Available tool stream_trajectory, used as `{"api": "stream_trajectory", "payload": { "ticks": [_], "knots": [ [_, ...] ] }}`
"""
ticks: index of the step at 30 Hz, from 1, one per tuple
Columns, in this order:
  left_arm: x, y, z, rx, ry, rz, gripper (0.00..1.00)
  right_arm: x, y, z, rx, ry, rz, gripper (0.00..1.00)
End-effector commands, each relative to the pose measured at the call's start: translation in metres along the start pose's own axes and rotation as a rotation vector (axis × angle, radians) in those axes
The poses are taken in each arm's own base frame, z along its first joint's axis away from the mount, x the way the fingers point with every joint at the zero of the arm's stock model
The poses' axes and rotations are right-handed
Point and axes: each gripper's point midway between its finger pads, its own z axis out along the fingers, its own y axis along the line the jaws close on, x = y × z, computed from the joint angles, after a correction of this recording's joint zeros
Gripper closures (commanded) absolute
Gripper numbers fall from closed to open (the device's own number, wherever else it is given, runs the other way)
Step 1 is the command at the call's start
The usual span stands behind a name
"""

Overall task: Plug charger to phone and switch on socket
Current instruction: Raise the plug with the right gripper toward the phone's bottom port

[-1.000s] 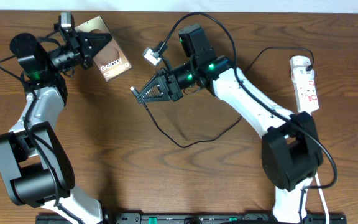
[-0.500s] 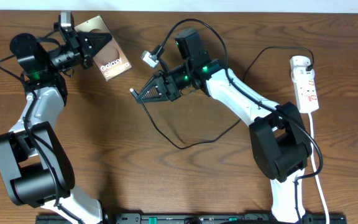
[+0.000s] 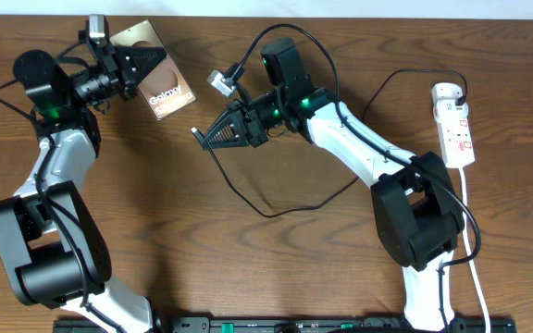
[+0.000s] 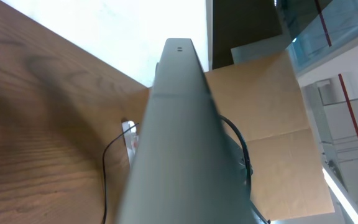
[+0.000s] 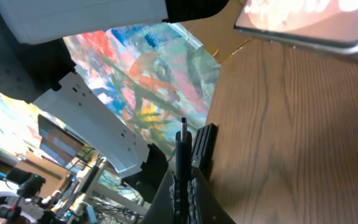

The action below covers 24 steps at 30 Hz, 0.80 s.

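Note:
The phone (image 3: pixel 169 95), light copper-tan with white "Galaxy" lettering, is held off the table at the back left by my left gripper (image 3: pixel 144 72), which is shut on it. In the left wrist view the phone (image 4: pixel 179 137) shows edge-on and hides the fingers. My right gripper (image 3: pixel 213 135) is shut on the charger's connector end; its tip (image 3: pixel 195 132) points left, a short way from the phone's lower right corner. In the right wrist view the connector (image 5: pixel 182 144) sticks up from the shut fingers (image 5: pixel 184 190), with the phone (image 5: pixel 309 22) at the top right. The charger cable (image 3: pixel 266 213) loops over the table towards the socket (image 3: pixel 454 125).
The socket, a white power strip, lies at the far right with its white cord (image 3: pixel 470 222) running towards the front edge. The right arm (image 3: pixel 368 153) reaches across the middle of the table. The left arm (image 3: pixel 58 176) stands along the left side.
My right gripper has barely moved with the connector. The left gripper and the phone have stayed still.

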Motion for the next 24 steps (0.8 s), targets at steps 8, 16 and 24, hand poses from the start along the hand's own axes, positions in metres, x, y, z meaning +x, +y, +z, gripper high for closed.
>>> {"api": "stream_trajectory", "payload": {
  "ticks": [8,16,24],
  "knots": [
    [0.013,-0.010,0.014,0.020,0.061,-0.005,0.93,0.000,-0.008,-0.007,-0.006,-0.008,-0.005,0.99],
    [0.014,-0.010,0.014,0.021,0.066,-0.009,0.93,0.008,-0.021,-0.007,-0.006,-0.007,0.027,0.99],
    [0.016,-0.013,0.014,0.029,0.081,0.017,0.93,0.000,-0.019,-0.008,-0.005,-0.010,0.006,0.99]
  ]
}}
